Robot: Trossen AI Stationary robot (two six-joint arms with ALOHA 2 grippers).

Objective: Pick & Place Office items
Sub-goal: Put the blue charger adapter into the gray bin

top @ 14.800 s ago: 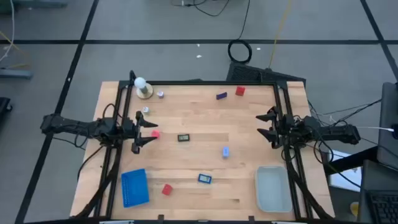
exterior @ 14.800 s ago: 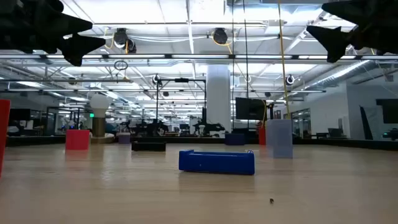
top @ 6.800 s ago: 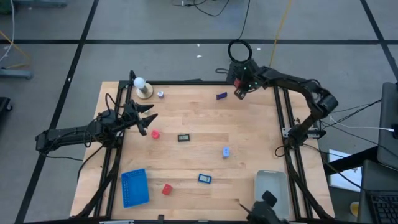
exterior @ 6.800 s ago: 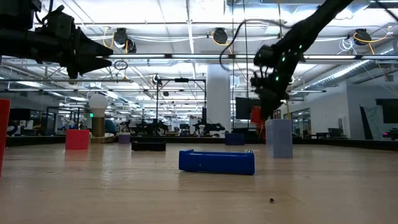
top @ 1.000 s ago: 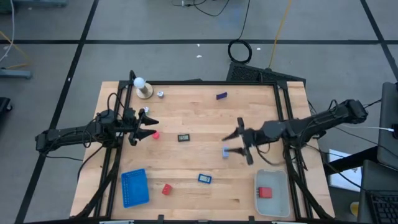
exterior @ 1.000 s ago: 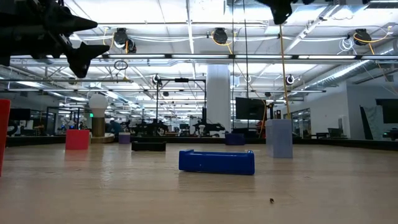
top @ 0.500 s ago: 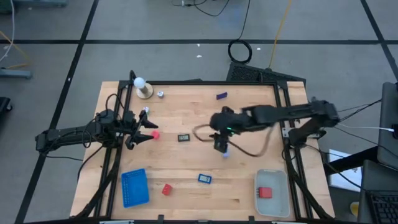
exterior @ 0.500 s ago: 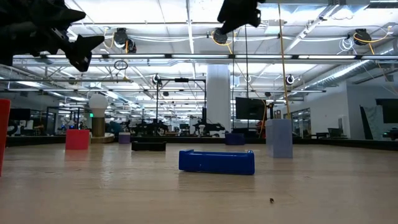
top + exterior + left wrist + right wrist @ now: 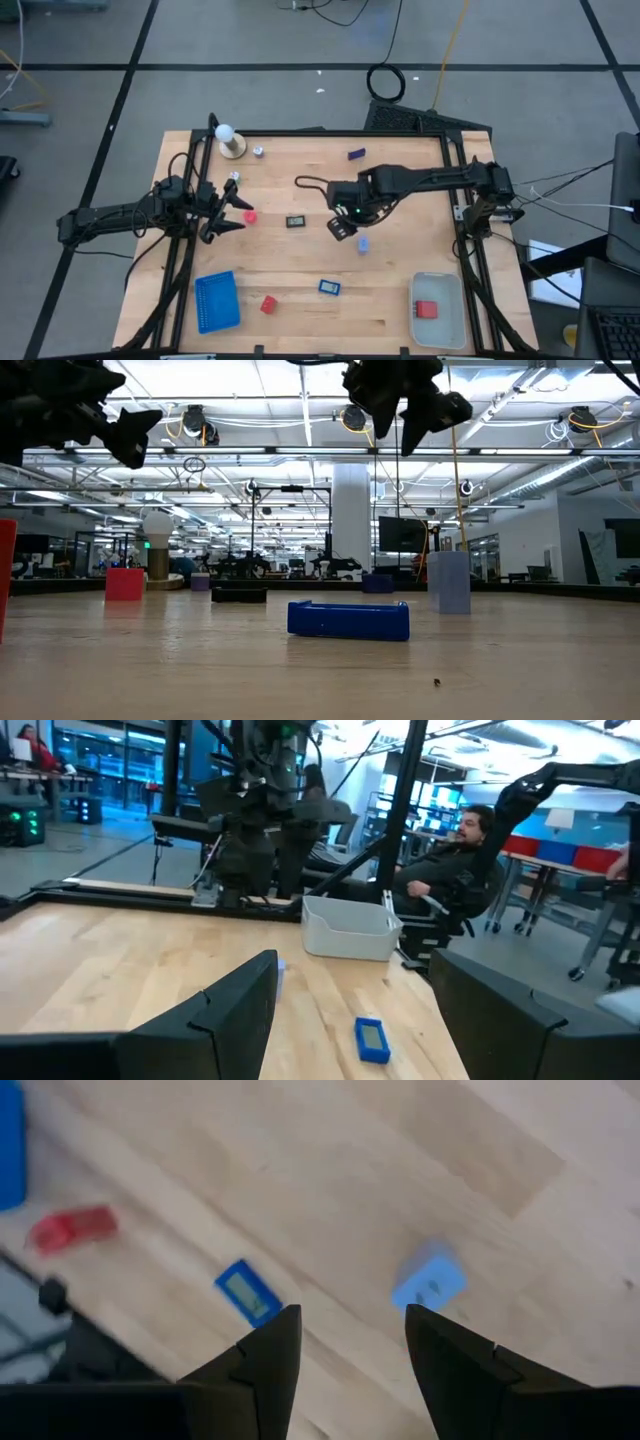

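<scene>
Office items: 3 red blocks (image 9: 268,304), 3 blue pcs (image 9: 329,287), 1 black pc (image 9: 295,221).

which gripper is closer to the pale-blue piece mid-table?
Right. The right gripper hangs over mid-table just beside the pale-blue piece, empty and open. The left gripper waits near the table's left edge, close to a red block, far from the pale-blue piece.

A pale-blue block (image 9: 363,243) lies near the bench's centre, with a black rectangular piece (image 9: 296,221) at its nine o'clock and a blue flat piece (image 9: 329,287) at its seven o'clock. A dark-blue piece (image 9: 356,154) lies at twelve o'clock. Red blocks lie at nine o'clock (image 9: 249,215), at seven o'clock (image 9: 268,304), and inside the bin (image 9: 426,309) at five o'clock.
</scene>
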